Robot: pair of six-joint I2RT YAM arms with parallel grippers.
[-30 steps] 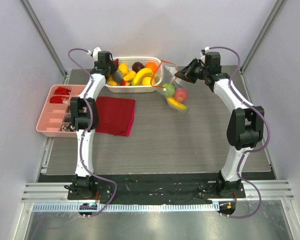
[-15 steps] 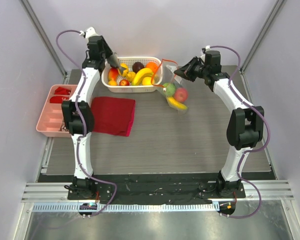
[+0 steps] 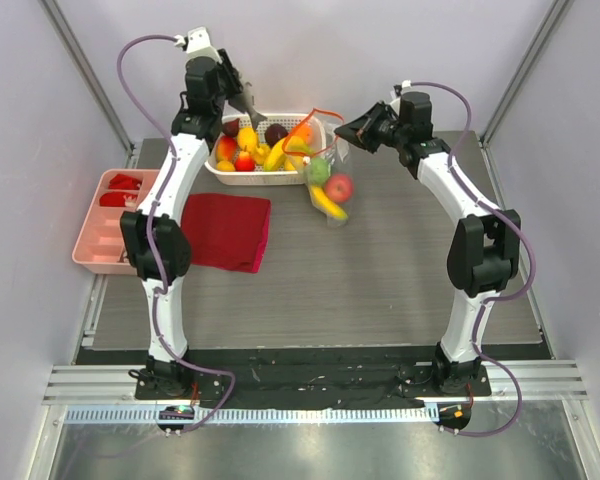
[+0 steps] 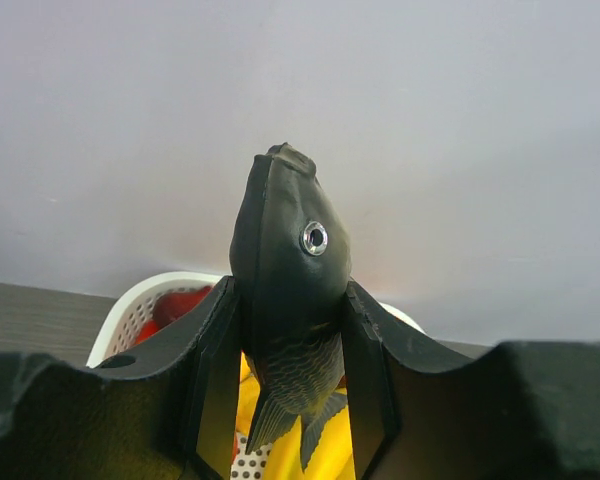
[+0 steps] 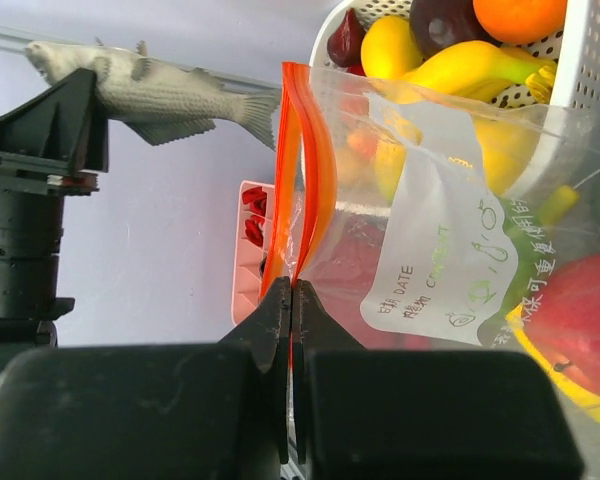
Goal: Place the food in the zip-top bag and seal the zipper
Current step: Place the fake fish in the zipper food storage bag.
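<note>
- The bench (image 3: 380,290) carries a folded dark red cloth (image 3: 228,232) at near left, with a pink tray (image 3: 88,255) at the left edge beside it.
- The zip-top bag (image 3: 336,158) hangs above the bench, right of centre and just beside the right end of the basket. Through its clear wall 3 pieces of food show: a green round piece (image 3: 318,170), a red apple (image 3: 339,187) and a yellow banana (image 3: 327,205).
- The right hand (image 5: 292,295) has its 2 fingers pressed fully together on the zipper (image 5: 310,170), pinching the orange-red strip at the top of the bag. The strip's 2 sides stand apart above the pinch. A white printed label (image 5: 435,260) faces the right wrist camera.
- The white slotted basket (image 3: 265,180) sits at the far edge, left of the bag, and holds more food, including bananas, an orange and a dark round piece.
- The left hand (image 4: 292,300) is raised above the far left part of the basket, partly open and clamped on a grey toy fish (image 4: 290,230), with 1 finger on each flank.
</note>
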